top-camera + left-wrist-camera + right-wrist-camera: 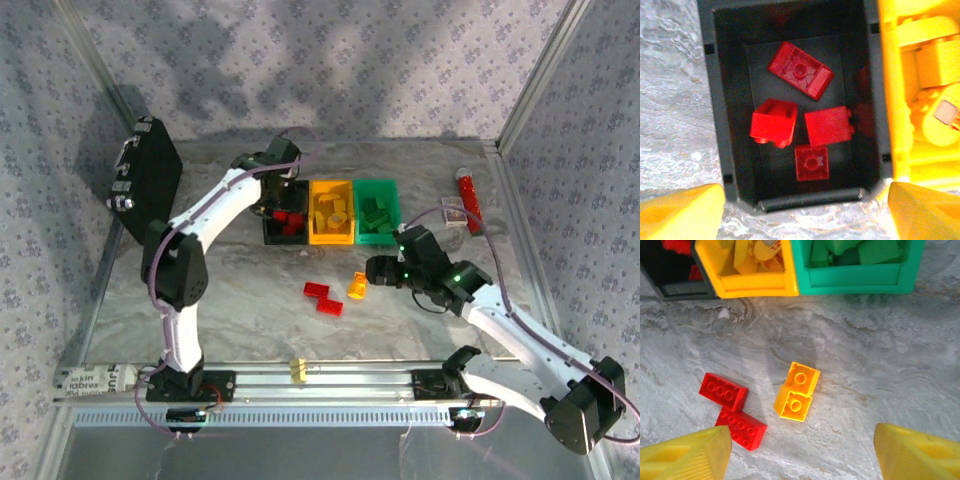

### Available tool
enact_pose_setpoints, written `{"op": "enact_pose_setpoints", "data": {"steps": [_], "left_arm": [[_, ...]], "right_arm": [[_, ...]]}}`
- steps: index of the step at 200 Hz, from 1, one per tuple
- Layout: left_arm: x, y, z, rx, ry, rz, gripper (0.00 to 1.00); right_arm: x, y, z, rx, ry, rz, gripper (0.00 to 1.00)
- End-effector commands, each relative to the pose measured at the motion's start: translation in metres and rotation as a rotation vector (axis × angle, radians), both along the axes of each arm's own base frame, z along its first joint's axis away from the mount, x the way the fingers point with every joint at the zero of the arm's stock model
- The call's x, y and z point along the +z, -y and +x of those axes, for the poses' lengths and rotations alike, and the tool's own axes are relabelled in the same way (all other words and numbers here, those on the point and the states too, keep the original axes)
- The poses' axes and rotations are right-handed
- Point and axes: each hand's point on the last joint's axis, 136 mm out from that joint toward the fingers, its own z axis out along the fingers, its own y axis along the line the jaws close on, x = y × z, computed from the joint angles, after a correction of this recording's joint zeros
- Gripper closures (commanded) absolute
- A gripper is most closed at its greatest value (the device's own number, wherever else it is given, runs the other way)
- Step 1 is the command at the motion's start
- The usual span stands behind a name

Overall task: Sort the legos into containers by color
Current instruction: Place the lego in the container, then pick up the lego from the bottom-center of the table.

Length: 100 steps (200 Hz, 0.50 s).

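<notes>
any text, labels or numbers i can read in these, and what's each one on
None can be quoted.
White label, lower left of the top view: dark print, too blurred to read.
Small pale box beside the red cylinder: markings too small to read.

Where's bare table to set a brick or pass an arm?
Free: between the loose red bricks and the front rail; left of those bricks, up to the left arm; behind the bins. Crowded: around the orange brick near the right arm, and by the red cylinder right of the bins.
</notes>
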Motion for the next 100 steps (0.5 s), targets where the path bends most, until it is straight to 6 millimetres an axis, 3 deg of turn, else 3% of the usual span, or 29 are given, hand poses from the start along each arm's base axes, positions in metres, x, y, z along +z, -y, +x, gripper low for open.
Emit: {"op": "enact_pose_setpoints", "data": {"steps": [1,31,65,100], "left_arm": [[0.050,0.004,-0.017,-0.027,0.091,-0.074,0.15],[0.065,0.001,-0.055,-0.047,0.136,-0.099,0.15],[0.050,-0.010,-0.105,-0.043,0.142,-0.162,0.15],[0.030,-0.031,-0.153,0.006,0.143,-0.233,0.15]], "right_arm": [[-0.005,-0.017,-0.006,0.106,0.011,-0.039,0.22],[-0.018,-0.045,-0.020,0.276,0.021,-0.137,0.21],[-0.044,-0.080,-0.036,0.465,-0.021,-0.211,0.20],[-0.060,-0.108,-0.039,0.574,-0.054,-0.248,0.19]]}}
